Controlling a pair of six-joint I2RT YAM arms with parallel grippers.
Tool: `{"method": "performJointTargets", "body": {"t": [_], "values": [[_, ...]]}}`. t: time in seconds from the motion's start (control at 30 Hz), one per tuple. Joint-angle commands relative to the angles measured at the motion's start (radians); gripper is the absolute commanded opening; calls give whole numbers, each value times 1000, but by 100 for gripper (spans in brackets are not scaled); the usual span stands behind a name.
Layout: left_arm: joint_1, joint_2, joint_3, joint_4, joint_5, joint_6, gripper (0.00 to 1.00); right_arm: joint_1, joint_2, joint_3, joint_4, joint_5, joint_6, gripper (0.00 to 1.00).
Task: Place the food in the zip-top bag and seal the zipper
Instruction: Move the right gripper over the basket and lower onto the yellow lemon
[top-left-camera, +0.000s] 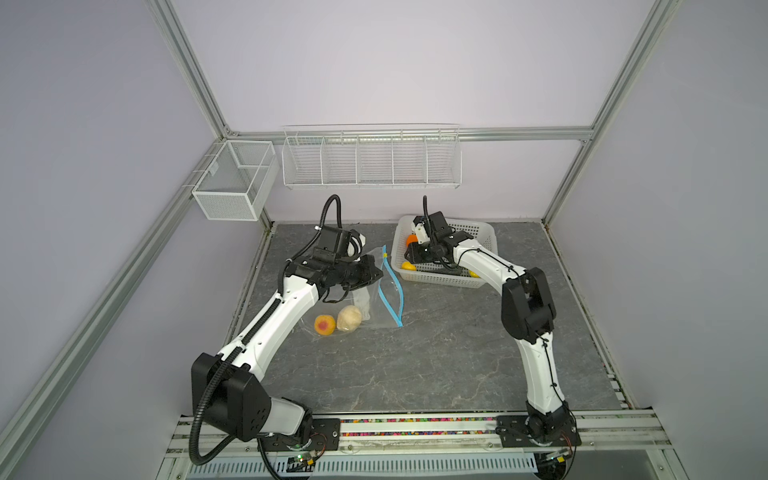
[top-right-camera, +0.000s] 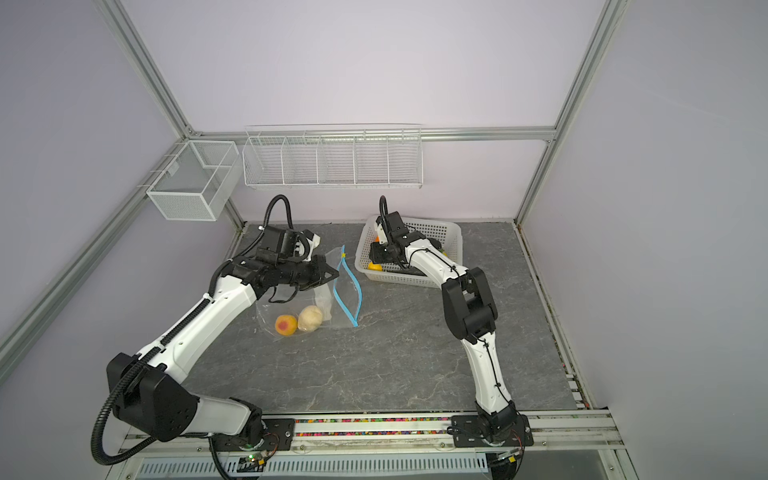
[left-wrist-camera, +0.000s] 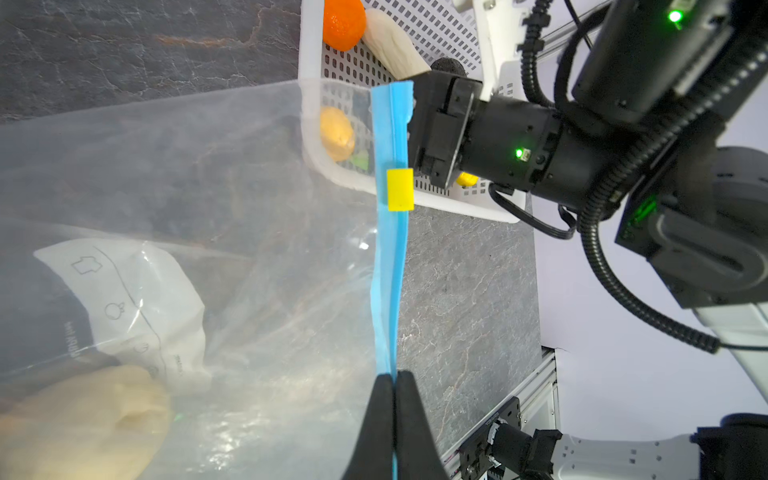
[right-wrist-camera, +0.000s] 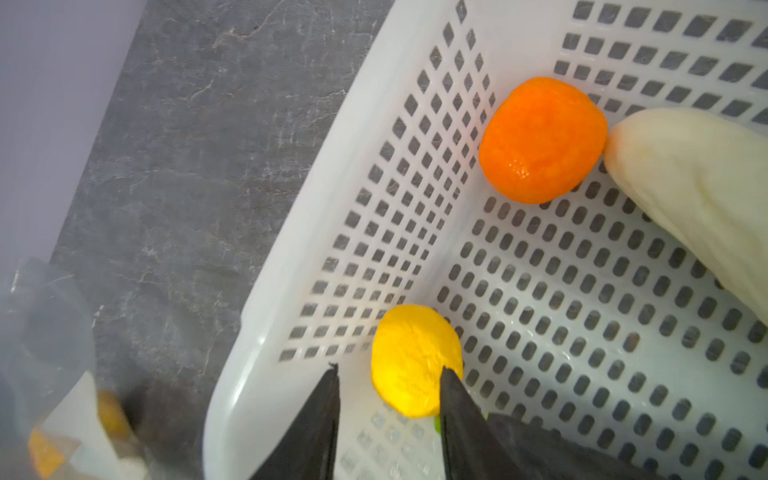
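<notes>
The clear zip-top bag (top-left-camera: 374, 309) lies on the grey table, its light-blue zipper (top-left-camera: 392, 291) toward the basket. My left gripper (left-wrist-camera: 394, 376) is shut on the zipper (left-wrist-camera: 390, 270), some way from its yellow slider (left-wrist-camera: 400, 189). Inside the bag sit an orange-red round fruit (top-left-camera: 324, 324) and a cream round piece (top-left-camera: 348, 318). My right gripper (right-wrist-camera: 390, 370) is down in the white basket (top-left-camera: 440, 281) with its jaws open. A yellow round fruit (right-wrist-camera: 415, 361) lies below its fingertips, clear of both fingers. An orange fruit (right-wrist-camera: 542, 139) and a cream-white piece (right-wrist-camera: 698, 187) lie farther in.
A white wire rack (top-left-camera: 372, 160) and a mesh box (top-left-camera: 232, 183) hang on the back wall above the table. The arm bases sit on a metal rail (top-left-camera: 415, 428) along the front edge. Aluminium frame posts bound both sides.
</notes>
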Motion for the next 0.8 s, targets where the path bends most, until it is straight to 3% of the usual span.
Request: {"method": "performJointTargets", "body": {"t": [0.0, 0.33, 0.77], "values": [[5, 10, -19, 13, 7, 17, 0, 10, 56, 115, -150, 20, -69, 42], [10, -1, -20, 30, 9, 11, 0, 46, 56, 124, -243, -22, -134, 41], [11, 8, -19, 23, 4, 9, 0, 59, -89, -88, -188, -17, -130, 42]]}}
